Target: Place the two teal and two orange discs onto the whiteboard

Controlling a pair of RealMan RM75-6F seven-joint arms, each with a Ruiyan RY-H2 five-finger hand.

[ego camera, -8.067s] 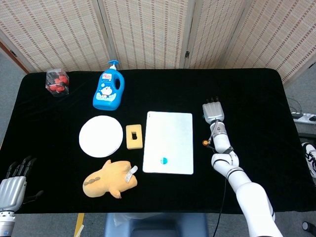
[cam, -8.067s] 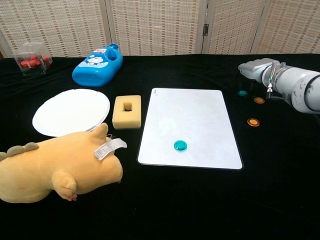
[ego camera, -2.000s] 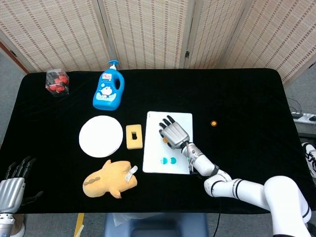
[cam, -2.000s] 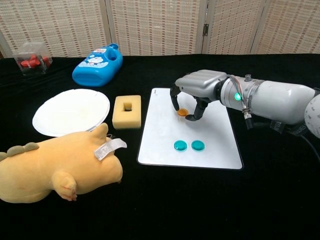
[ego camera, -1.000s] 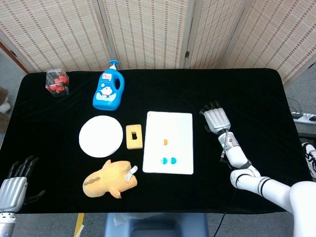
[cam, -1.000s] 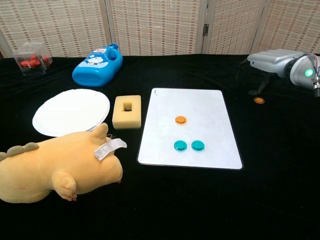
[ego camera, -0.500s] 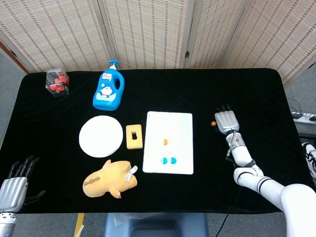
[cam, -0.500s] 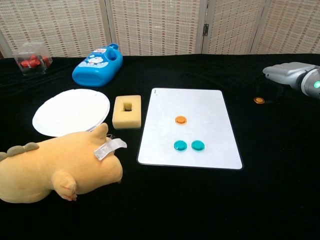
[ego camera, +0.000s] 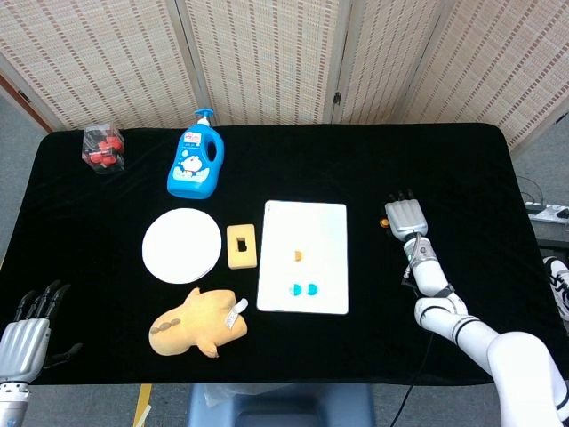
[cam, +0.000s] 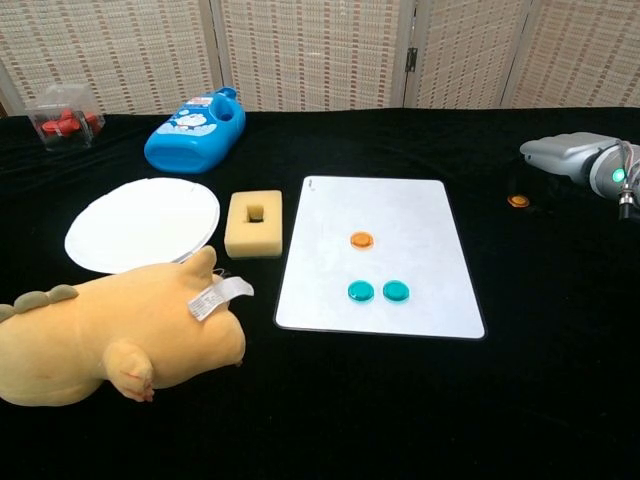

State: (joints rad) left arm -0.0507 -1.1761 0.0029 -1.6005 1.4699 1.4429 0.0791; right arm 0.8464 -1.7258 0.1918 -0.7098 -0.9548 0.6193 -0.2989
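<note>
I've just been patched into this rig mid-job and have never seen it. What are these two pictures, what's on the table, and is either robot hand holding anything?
Both pictures come from the robot's own cameras: the head view looks down on the black table, the chest view looks across it from low down.

The robot has two arms, each ending in a fingered robot hand. The right robot hand is out beside the last orange disc, which lies on the cloth; whether it touches the disc is hard to tell. The left robot hand sits idle at the near corner, fingers apart, empty.

On the whiteboard lie two teal discs and one orange disc.

Also there: a white plate, a yellow sponge, a plush toy, a blue bottle and a small clear box.
</note>
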